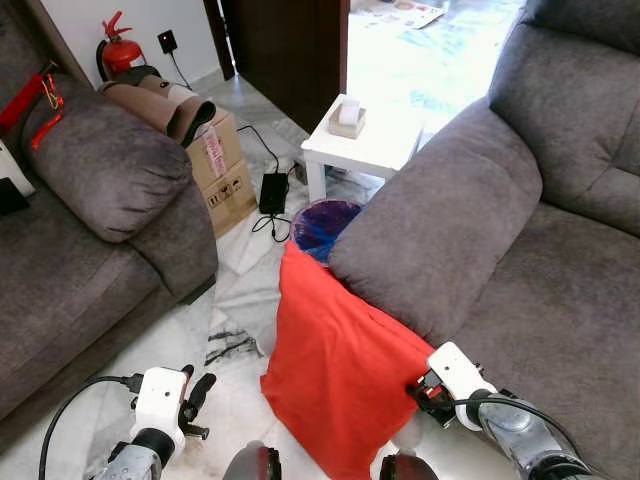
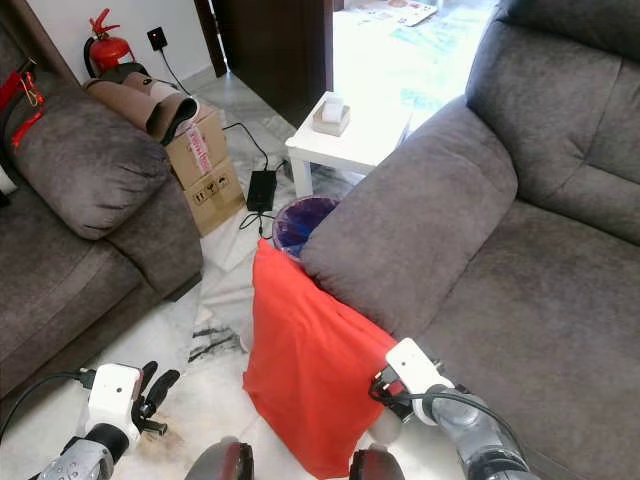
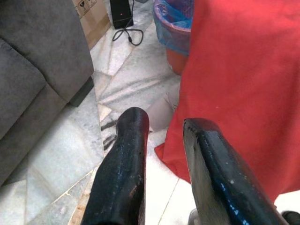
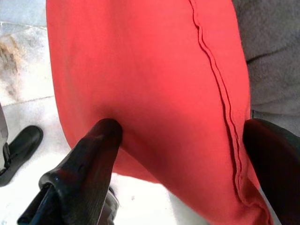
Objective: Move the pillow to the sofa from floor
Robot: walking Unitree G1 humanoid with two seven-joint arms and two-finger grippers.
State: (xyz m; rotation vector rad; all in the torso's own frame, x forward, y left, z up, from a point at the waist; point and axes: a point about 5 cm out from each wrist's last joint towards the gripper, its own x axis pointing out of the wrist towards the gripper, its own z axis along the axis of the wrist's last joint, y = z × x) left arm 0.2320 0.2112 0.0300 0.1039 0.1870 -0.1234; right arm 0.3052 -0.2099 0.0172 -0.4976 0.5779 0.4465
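Observation:
A red pillow stands on the marble floor, leaning against the armrest of the grey sofa on the right. My right gripper is at the pillow's lower right edge, open, with its fingers straddling the pillow. One finger lies against the red face and the other sits by the seam next to the sofa. My left gripper hangs open low on the left, above the floor and a little short of the pillow's edge.
A blue-lined bin stands right behind the pillow. A white side table is beyond it. A second grey sofa fills the left, with a cardboard box and a black adapter with cable beside it.

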